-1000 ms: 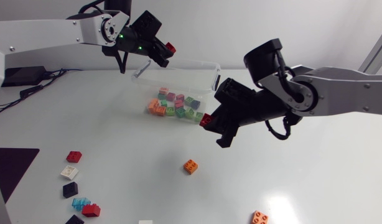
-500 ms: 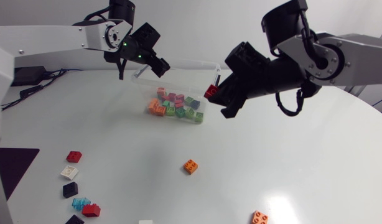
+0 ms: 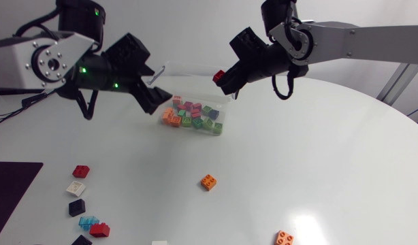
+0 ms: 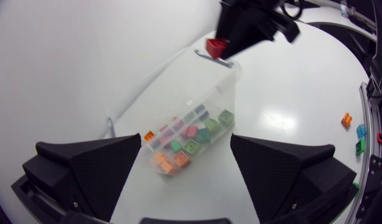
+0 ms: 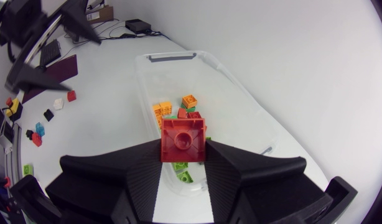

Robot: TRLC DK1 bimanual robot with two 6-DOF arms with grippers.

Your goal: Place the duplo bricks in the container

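Observation:
My right gripper (image 3: 222,79) hangs over the far right end of the clear container (image 3: 226,102) and is shut on a red duplo brick (image 3: 218,75). In the right wrist view the red brick (image 5: 183,140) is pinched between the fingers, directly above the container (image 5: 222,81) and the several coloured bricks (image 5: 178,115) in it. My left gripper (image 3: 152,95) is open and holds nothing, just left of the container's near left end. The left wrist view looks between its wide-apart fingers (image 4: 91,168) down at the container (image 4: 141,93) and the red brick (image 4: 216,45).
Loose bricks lie on the table: an orange one (image 3: 208,181) in the middle, another orange one (image 3: 284,237) at the front, and a cluster at the front left with a red (image 3: 80,171), a white (image 3: 75,188) and a dark one (image 3: 77,207).
My left gripper opened over the container, let go of its red brick and drew back to the left. My right arm carried its red brick up and over the container.

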